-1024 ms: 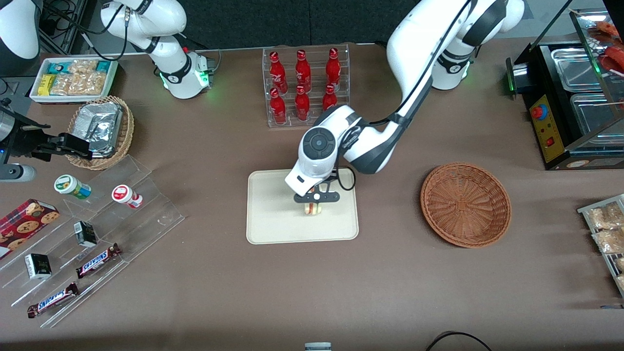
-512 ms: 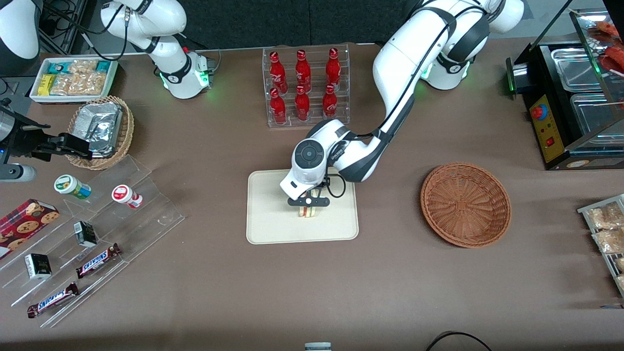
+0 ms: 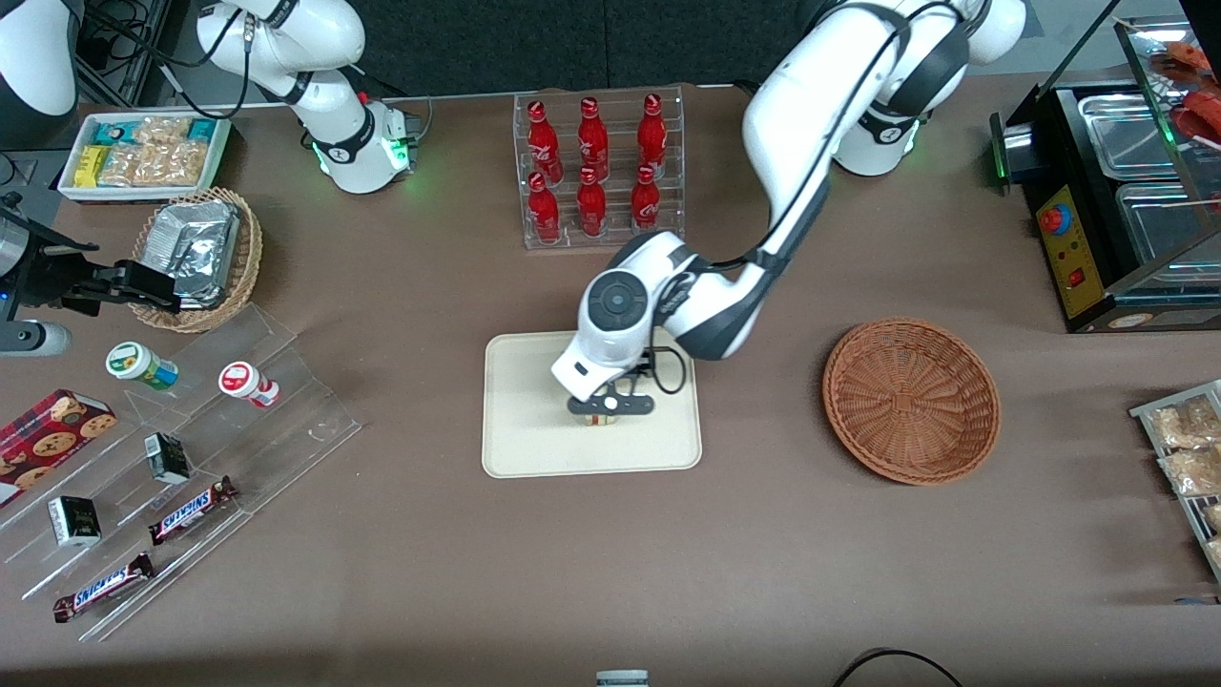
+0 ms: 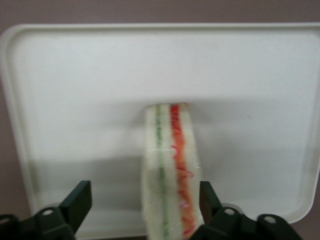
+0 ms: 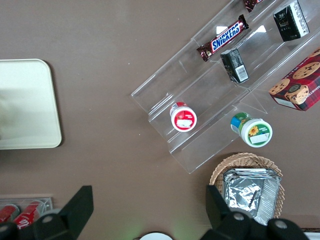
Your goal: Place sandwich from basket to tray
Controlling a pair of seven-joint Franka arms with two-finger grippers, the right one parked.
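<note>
The sandwich [image 4: 170,170] is a cream wedge with a red and a green stripe. It stands on edge on the cream tray [image 4: 75,75], between the fingers of my left gripper [image 4: 145,196]. The gripper is open: one finger is well clear of the bread and the other is right beside it. In the front view the gripper [image 3: 610,405] is low over the tray [image 3: 534,429] and hides nearly all of the sandwich [image 3: 602,421]. The reddish-brown basket [image 3: 911,401] is empty, toward the working arm's end of the table.
A clear rack of red bottles [image 3: 596,167] stands just farther from the front camera than the tray. A clear stepped display with snacks [image 3: 191,458], a tan basket of foil packets [image 3: 196,258] and a white snack bin [image 3: 143,153] lie toward the parked arm's end. A black food warmer [image 3: 1126,191] stands at the working arm's end.
The gripper brought the sandwich down onto the tray, then opened its fingers. The sandwich now rests on the tray, no longer clamped.
</note>
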